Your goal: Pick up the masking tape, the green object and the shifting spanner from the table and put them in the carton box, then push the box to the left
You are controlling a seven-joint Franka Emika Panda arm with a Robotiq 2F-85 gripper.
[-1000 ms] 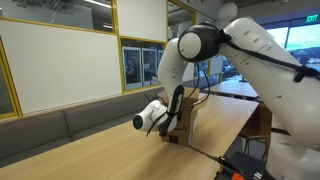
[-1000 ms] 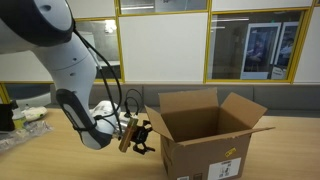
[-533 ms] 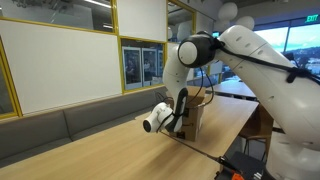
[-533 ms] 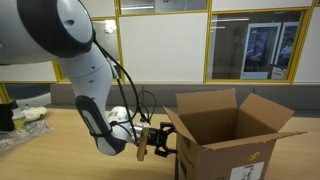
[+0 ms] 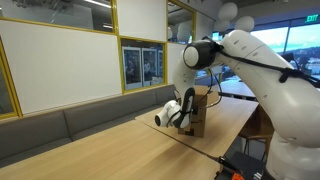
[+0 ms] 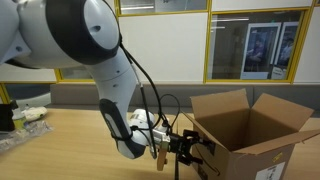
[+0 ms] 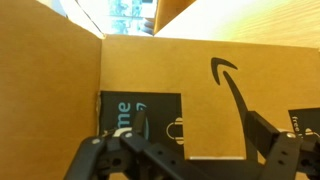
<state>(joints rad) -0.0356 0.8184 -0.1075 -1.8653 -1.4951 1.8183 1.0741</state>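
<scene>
The gripper (image 7: pixel 193 152) stands with its jaws spread wide and nothing between them. In the wrist view its black fingers (image 7: pixel 278 148) frame the lower edge of the picture, one at each side, and point straight at the side wall of the carton box (image 7: pixel 150 70). In both exterior views the gripper (image 6: pixel 186 148) (image 5: pixel 186 118) sits low, just beside the box wall; whether the fingertips actually touch the cardboard cannot be told.

Markings on the facing wall, as seen in the wrist view:
- A black curved-arrow smile logo (image 7: pixel 230 88) is printed on the brown cardboard.
- A black tape strip (image 7: pixel 140 125) sits to the left of it, bearing pale blue lettering that ends in "me"; the start of the word is cut off.
- A small outlined icon on the strip is too blurred to identify.

In an exterior view, a pale label (image 6: pixel 270 172) sits low on the box corner; its print is too small to read.

The carton box (image 6: pixel 255 125) (image 5: pixel 202 108) stands on the table (image 6: pixel 60 145) (image 5: pixel 100 150) with its top flaps raised and open. The white arm (image 6: pixel 95 45) arches down to the gripper from above. A crinkled clear plastic bag (image 6: pixel 28 122) lies on the table, well apart from the box.
</scene>
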